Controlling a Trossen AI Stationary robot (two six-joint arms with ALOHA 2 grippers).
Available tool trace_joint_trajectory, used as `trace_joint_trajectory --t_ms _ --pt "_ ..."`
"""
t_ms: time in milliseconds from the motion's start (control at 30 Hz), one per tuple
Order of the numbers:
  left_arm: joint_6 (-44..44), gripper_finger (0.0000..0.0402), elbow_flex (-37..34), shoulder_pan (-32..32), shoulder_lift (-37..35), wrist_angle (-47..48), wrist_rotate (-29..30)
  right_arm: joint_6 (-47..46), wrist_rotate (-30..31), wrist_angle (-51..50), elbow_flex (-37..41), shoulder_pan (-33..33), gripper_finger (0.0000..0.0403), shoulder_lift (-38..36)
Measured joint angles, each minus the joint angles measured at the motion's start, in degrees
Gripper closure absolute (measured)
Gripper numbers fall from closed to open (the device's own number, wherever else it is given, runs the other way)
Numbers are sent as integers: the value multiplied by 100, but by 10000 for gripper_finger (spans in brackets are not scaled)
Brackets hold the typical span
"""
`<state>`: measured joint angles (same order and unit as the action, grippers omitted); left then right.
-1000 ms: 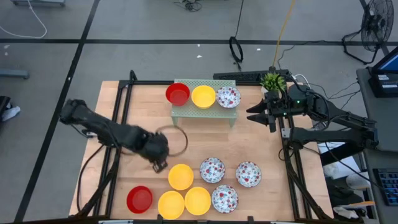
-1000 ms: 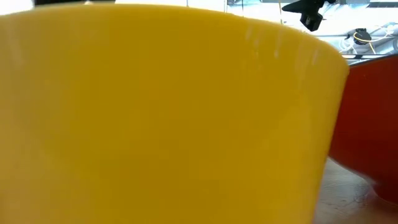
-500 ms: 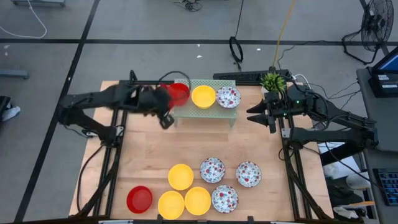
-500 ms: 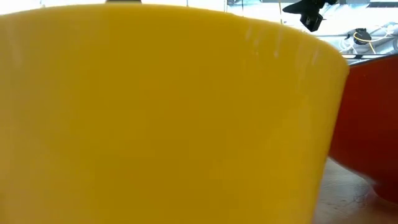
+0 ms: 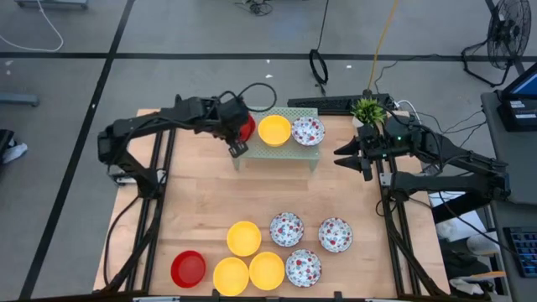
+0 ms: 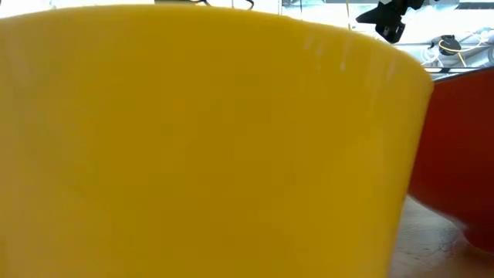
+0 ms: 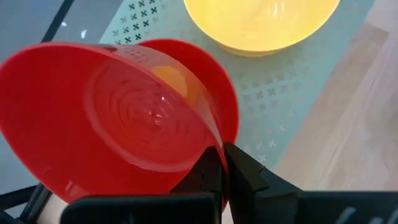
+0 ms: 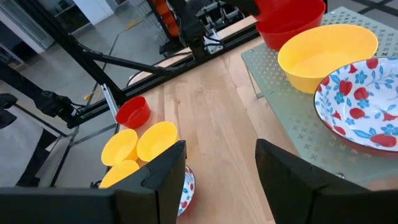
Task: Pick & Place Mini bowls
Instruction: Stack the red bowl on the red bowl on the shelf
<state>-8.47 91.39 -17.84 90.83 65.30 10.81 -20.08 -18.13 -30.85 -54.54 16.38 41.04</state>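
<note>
1. While the left gripper (image 7: 221, 165) pinches the rim of a red mini bowl (image 7: 118, 121), it holds that bowl tipped, right over a second red bowl (image 7: 214, 93) that sits on the pale green mesh rack (image 7: 267, 106).
2. Seen from above, the left gripper (image 5: 236, 144) is at the rack's left end, and it partly covers the spot where the lower red bowl sits.
3. The two red bowls look very close. I cannot tell if they touch yet.
4. I think the next move is straight down, so the held bowl nests in the red one under it.
5. Next along the rack (image 5: 277, 151) come a yellow bowl (image 5: 274, 130) and a speckled white bowl (image 5: 308, 131). The yellow one is just beside the red pair, so there is not much room on that side.
6. The rack's left edge is near the gripper too, so a push to the side could slide a bowl off.
7. The left arm is much nearer the red bowls. The right gripper (image 5: 358, 156) waits just past the rack's right end, with its fingers (image 8: 163, 167) partly open and nothing in them.
8. Well apart from the rack, at the near side of the table (image 5: 201, 210), more bowls wait: a red bowl (image 5: 188, 268), three yellow ones (image 5: 244, 238) and three speckled ones (image 5: 286, 228).
</note>
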Motion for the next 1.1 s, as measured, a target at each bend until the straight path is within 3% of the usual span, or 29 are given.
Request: trace_joint_trajectory --t_ms 333,500,1100 --pt "249 397 0 14 92 -156 -52 0 15 -33 0 0 220 0" --pt "282 397 2 39 164 -219 -352 0 15 -33 0 2 220 0" --pt "956 396 148 161 483 -470 -328 134 24 -89 0 0 220 0"
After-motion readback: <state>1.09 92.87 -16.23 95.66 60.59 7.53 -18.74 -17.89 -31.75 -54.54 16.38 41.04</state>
